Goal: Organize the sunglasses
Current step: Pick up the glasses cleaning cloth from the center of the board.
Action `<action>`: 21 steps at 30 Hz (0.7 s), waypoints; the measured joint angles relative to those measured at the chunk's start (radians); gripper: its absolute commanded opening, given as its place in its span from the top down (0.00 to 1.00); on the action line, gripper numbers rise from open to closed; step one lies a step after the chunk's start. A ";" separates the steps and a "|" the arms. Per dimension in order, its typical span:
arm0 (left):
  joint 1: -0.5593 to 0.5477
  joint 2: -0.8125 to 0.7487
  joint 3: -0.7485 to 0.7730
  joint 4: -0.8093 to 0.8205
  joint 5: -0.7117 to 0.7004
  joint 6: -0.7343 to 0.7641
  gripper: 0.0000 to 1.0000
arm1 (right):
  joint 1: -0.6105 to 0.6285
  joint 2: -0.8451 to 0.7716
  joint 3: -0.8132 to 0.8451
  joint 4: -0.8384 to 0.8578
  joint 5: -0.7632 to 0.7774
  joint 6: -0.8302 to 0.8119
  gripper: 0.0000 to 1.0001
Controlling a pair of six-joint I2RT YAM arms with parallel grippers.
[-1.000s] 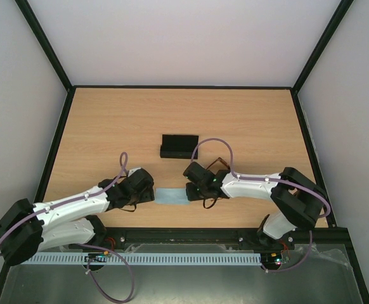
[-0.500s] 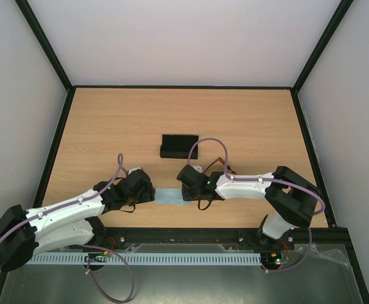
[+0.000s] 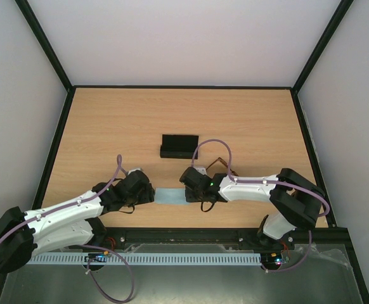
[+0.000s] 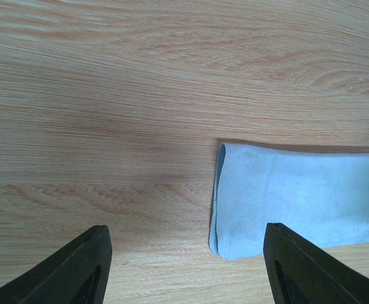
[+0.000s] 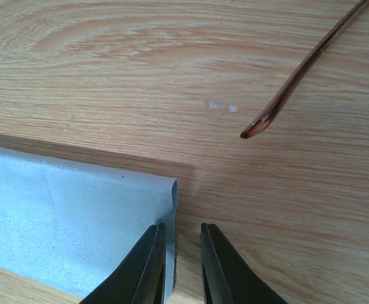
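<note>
The sunglasses (image 3: 219,164) lie behind my right wrist, mostly hidden by the arm. One thin reddish-brown temple arm (image 5: 298,75) shows in the right wrist view. The light blue cloth (image 3: 170,197) lies folded between both grippers. My left gripper (image 3: 148,194) is wide open and empty, and the cloth's left end (image 4: 286,196) lies just ahead of its fingertips (image 4: 77,269). My right gripper (image 3: 188,192) is down at the cloth's right edge (image 5: 77,215). Its jaws stand a narrow gap apart, one fingertip (image 5: 153,266) over the cloth, the other over bare wood.
The black oblong case (image 3: 179,146) stands further back near the table's middle. A black rail (image 3: 184,233) runs along the near edge by the arm bases. Raised black borders edge the wooden table (image 3: 108,126) on the left, right and back.
My right gripper moved left onto the cloth's right edge, then shifted slightly back. My left arm lowered and its gripper eased a little left. The cloth and case stayed put.
</note>
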 measured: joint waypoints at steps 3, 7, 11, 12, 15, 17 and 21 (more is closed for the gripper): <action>0.000 0.000 0.000 0.001 0.000 0.000 0.32 | 0.002 0.001 0.000 0.002 -0.001 0.001 0.81; 0.000 0.000 0.000 0.005 0.001 0.000 0.32 | 0.006 0.006 0.004 0.000 0.004 0.001 0.81; 0.000 0.000 0.000 0.006 0.002 0.000 0.32 | 0.012 0.015 0.011 0.004 0.004 0.001 0.83; 0.000 0.000 0.000 0.006 0.002 0.000 0.32 | 0.014 0.017 0.013 0.006 0.004 0.000 0.83; 0.000 0.000 0.000 0.006 0.003 0.000 0.32 | 0.019 0.022 0.016 0.010 0.005 0.000 0.84; 0.000 0.000 0.000 0.006 0.003 0.000 0.32 | 0.020 0.025 0.019 0.010 0.004 0.000 0.85; 0.000 0.000 0.000 0.006 0.003 0.000 0.32 | 0.021 0.029 0.022 0.011 0.004 -0.002 0.91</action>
